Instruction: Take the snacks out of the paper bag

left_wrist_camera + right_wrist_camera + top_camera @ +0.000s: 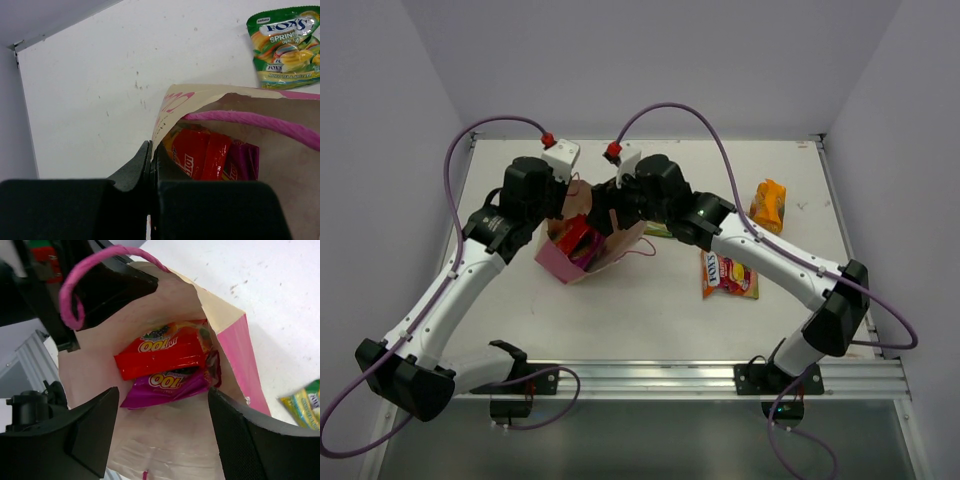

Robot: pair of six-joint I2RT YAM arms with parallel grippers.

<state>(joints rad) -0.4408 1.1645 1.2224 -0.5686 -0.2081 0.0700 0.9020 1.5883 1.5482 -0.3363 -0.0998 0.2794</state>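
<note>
one scuffed white table [650, 310], pink paper bag [555, 262], lilac walls [650, 60]

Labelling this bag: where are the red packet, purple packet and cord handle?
red packet [160, 354]: right wrist view, its middle.
purple packet [165, 386]: right wrist view, its middle.
cord handle [64, 292]: right wrist view, left bend.

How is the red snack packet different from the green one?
The red packet is inside the paper bag, lying on a purple packet; the green packet is already out, flat on the white table. The red one is long and narrow; the green one looks squarer. Both are shiny, crinkly snack packets.
</note>
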